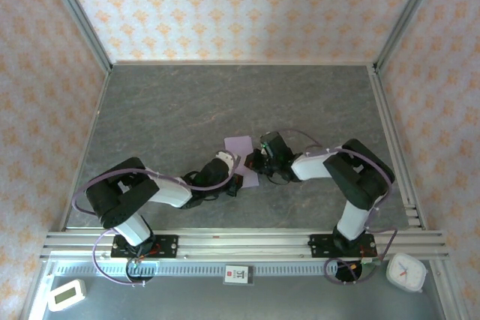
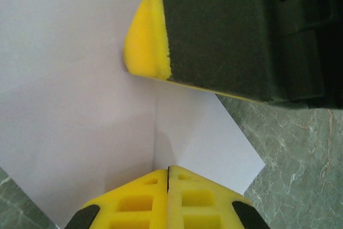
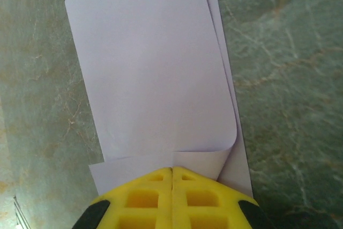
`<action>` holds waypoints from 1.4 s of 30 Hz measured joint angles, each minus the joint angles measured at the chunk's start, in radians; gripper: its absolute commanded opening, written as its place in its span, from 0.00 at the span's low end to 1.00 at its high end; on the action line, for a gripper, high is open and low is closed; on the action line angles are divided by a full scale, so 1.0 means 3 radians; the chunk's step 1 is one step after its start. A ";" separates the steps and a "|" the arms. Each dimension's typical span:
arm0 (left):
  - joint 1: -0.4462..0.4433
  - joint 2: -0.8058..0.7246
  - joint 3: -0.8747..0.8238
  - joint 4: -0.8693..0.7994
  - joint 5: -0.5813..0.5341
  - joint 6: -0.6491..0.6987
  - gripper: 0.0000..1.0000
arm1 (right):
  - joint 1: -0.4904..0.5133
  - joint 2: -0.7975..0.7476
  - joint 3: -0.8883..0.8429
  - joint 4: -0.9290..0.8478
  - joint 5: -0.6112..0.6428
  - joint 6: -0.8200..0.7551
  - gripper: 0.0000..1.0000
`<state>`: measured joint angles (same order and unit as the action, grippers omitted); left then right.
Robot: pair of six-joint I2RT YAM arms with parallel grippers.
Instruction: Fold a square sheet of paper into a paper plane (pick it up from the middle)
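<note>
Timer [image 1: 66, 294]: white, near-left corner, on ledge in front of table [image 1: 165, 103].
L gripper [image 1: 237, 183]: mid-table, a bit toward near edge; yellow fingers [image 2: 153, 189] pressed together, tips on sheet [image 1: 240, 146]; paper nipped btw them or not, can't tell.
Sheet: pale lilac, flat on table centre btw both grippers, partly folded; one flap doubled over w/ curled corner [image 3: 228, 140], creases meeting at L tips.
R gripper [image 1: 256, 161]: just right of sheet, fingers [image 3: 187, 191] pressed together, tips on sheet's edge.
Clock [image 1: 406, 271]: white, near-right corner.
</note>
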<state>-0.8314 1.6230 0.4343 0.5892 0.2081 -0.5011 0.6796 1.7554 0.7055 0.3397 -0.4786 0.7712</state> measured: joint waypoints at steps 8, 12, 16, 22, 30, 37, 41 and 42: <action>0.0000 0.0006 -0.0067 0.0131 -0.0010 -0.0003 0.00 | -0.0069 0.0057 0.0189 -0.0304 -0.0118 -0.0252 0.00; 0.0000 0.0009 -0.0089 0.0178 -0.0011 -0.0011 0.00 | -0.0155 0.0100 0.0272 -0.0408 -0.0197 -0.0346 0.00; 0.0000 0.0009 -0.0102 0.0201 -0.0023 -0.0011 0.00 | -0.0254 0.0151 0.0346 -0.0469 -0.0259 -0.0431 0.00; 0.0000 0.0009 -0.0107 0.0207 -0.0023 -0.0020 0.00 | -0.0546 0.0183 0.0394 -0.0450 -0.0172 -0.0549 0.00; 0.0000 0.0010 -0.0107 0.0210 -0.0023 -0.0020 0.00 | -0.0894 0.0186 0.0435 -0.0445 0.0055 -0.0632 0.00; 0.0000 -0.0264 -0.0029 -0.0354 -0.0022 -0.0019 0.00 | -0.0886 0.0079 0.0127 -0.0093 0.0046 -0.0589 0.00; 0.0025 -0.0342 0.0257 -0.0664 -0.0020 0.0017 0.00 | -0.0786 -0.0084 -0.0160 0.0128 0.0052 -0.0496 0.00; 0.0047 -0.0341 0.0359 -0.0710 -0.0019 0.0029 0.00 | -0.0730 -0.0135 -0.0235 0.0169 0.0061 -0.0464 0.00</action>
<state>-0.8173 1.5208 0.5419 0.3763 0.2024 -0.4923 0.4606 1.7149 0.6350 0.3904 -0.4603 0.6319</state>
